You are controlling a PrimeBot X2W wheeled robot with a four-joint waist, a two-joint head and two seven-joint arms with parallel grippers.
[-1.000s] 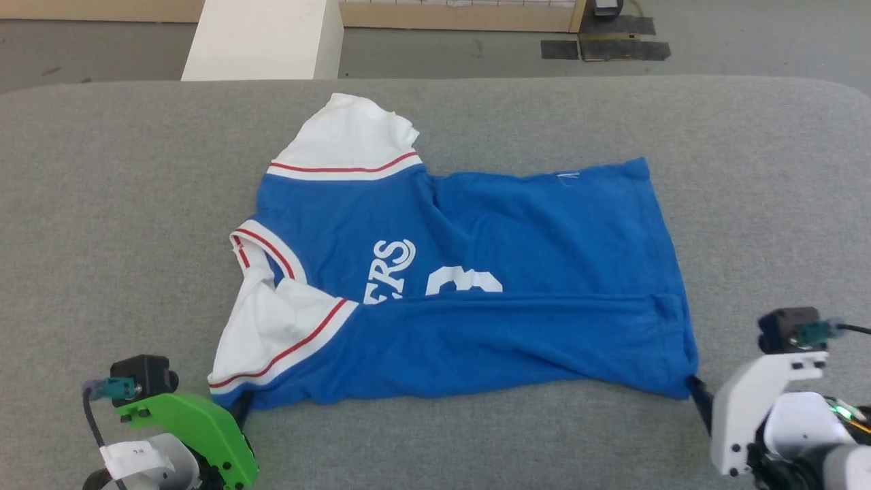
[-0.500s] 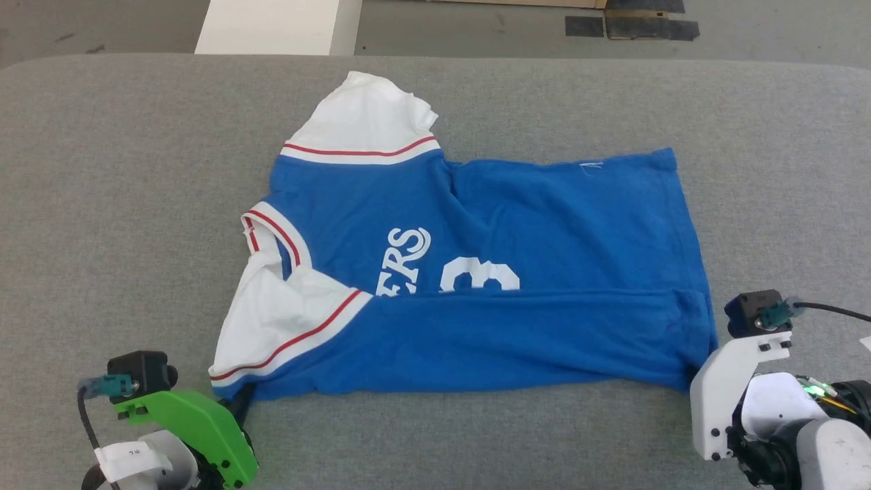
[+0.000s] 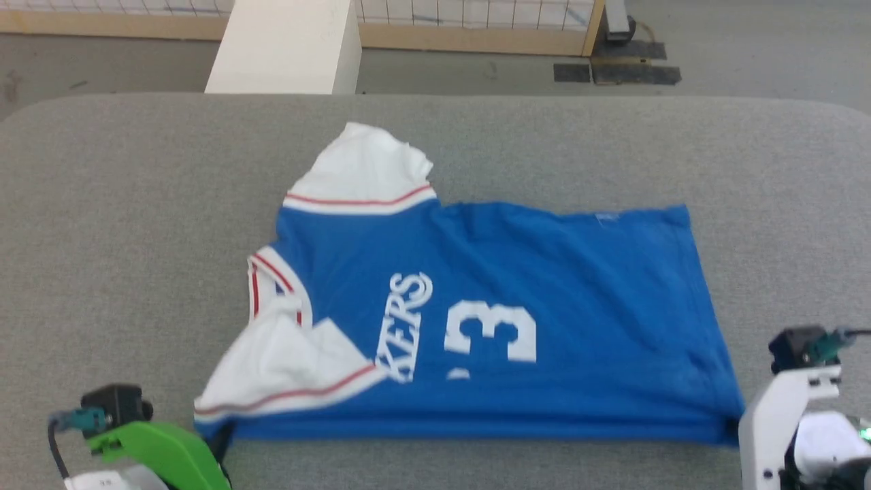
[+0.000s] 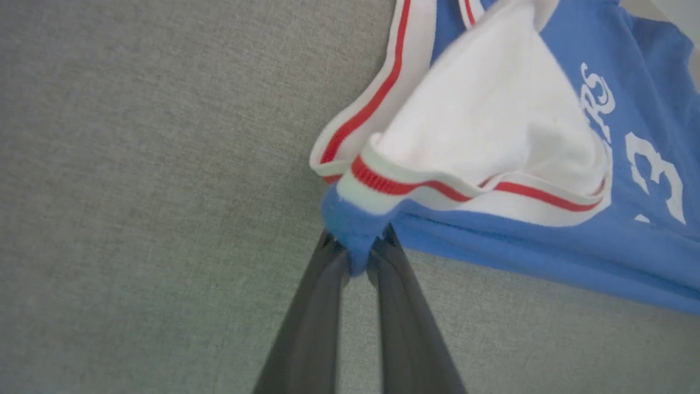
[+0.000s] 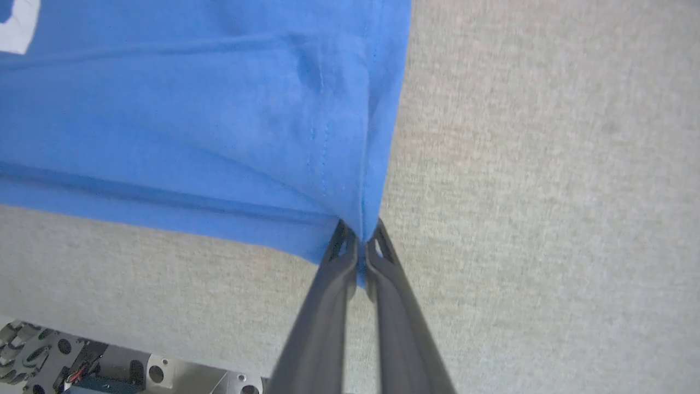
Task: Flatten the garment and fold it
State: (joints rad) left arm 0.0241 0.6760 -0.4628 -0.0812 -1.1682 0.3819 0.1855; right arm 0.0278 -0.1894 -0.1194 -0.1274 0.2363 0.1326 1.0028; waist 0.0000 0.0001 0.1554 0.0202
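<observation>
Your right gripper has its fingers pinched on the hem corner of the blue garment. It spreads, creased, over the grey counter.

Grey fabric-covered table with rounded far corners spans the near scene. Beyond it, grey concrete floor. White rectangular block far left of centre. Light wooden-framed wire-grid panel along the far edge. Black flat floor patches far right.
</observation>
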